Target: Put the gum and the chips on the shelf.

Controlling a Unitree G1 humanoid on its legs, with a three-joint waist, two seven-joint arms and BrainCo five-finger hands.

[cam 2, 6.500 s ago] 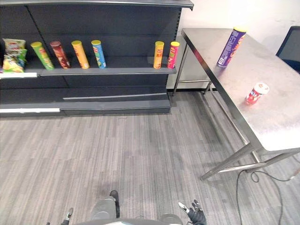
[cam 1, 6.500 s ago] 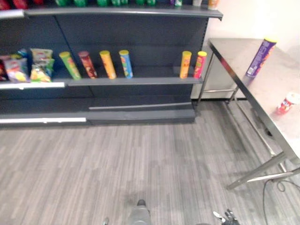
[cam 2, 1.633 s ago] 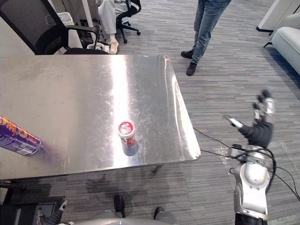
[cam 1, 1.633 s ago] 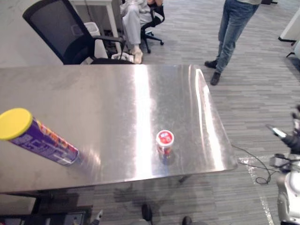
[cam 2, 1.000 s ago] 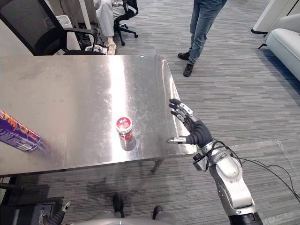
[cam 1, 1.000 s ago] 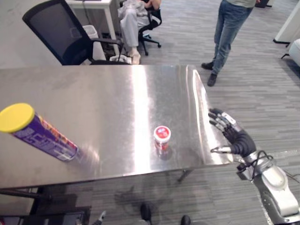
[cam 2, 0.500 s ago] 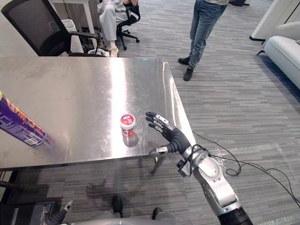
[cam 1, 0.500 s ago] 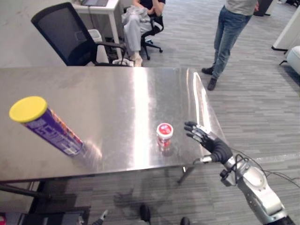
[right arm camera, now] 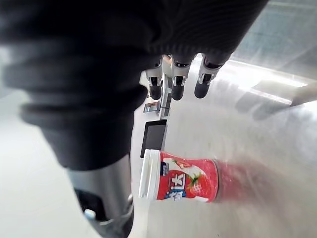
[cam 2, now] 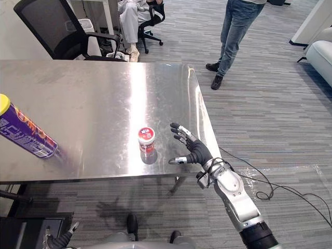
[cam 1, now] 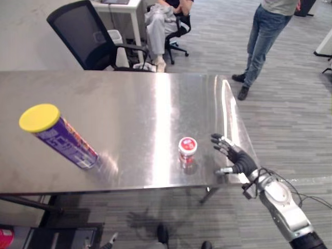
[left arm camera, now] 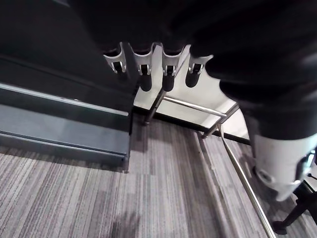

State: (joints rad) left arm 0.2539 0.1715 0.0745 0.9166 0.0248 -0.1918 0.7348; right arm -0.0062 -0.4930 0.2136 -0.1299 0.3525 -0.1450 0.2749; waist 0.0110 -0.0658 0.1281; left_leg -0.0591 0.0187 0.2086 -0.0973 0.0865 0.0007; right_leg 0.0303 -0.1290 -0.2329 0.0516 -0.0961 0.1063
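So, the left hand [left arm camera: 144, 69] hangs with loose, straight fingers below the shiny steel table [cam 1: 129, 93]'s near edge. A purple chips tube with a yellow lid [cam 1: 59, 136] stands on the table's left part. A small red, white-lidded gum tub [cam 1: 187, 150] sits by its front edge. The right hand [cam 1: 237, 162] hovers over its right end, fingers spread, holding nothing.

Chips can [cam 2: 26, 137] edge-cropped; standing person [cam 2: 237, 26] torso cropped.
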